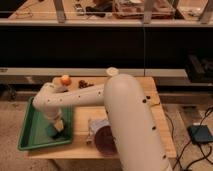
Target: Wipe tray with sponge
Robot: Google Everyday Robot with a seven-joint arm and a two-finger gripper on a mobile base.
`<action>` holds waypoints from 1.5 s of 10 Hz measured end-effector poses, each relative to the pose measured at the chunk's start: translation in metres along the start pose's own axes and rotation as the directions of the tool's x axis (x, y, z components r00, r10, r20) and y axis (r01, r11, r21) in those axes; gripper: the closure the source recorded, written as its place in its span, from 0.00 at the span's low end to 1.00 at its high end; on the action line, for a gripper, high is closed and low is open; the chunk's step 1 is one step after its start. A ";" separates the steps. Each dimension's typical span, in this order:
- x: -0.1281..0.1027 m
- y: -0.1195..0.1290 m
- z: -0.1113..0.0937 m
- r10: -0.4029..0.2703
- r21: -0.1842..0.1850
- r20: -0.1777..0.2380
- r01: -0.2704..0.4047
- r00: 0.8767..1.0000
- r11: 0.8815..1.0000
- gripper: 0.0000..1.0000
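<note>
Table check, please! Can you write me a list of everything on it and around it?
Surface: wooden table, carrying the tray and some dishes.
Job's things: green tray on the table's left end; sponge inside it, held in the gripper.
Clutter: orange fruit at the back edge; small dark bits beside it; maroon plate at the front, partly hidden by the arm.
Grippers: gripper lowered into the tray, holding the sponge.
Cables: black floor cables on the right; a thin hanging cable behind.
Surroundings: dark shelving behind the table.
</note>
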 end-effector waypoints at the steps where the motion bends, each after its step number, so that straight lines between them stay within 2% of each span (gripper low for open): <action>1: -0.010 0.012 0.002 0.000 -0.004 0.006 0.000 1.000 1.000 1.00; 3: -0.023 0.012 0.007 -0.022 0.001 0.017 0.022 1.000 1.000 1.00; 4: -0.033 0.002 0.009 -0.050 0.006 0.026 0.049 0.998 0.999 1.00; 7: -0.062 -0.052 0.018 -0.142 0.021 0.037 0.141 0.989 0.990 1.00; 8: -0.063 -0.074 0.021 -0.164 0.022 0.034 0.164 0.986 0.986 1.00; 11: -0.043 -0.106 0.023 -0.148 0.010 0.005 0.148 0.989 0.989 1.00; 12: -0.024 -0.111 0.021 -0.118 0.009 -0.013 0.118 0.993 0.993 1.00; 13: -0.015 -0.112 0.019 -0.105 0.010 -0.020 0.105 0.994 0.994 1.00; 15: 0.032 -0.101 0.012 -0.040 0.007 -0.049 0.040 0.998 0.999 1.00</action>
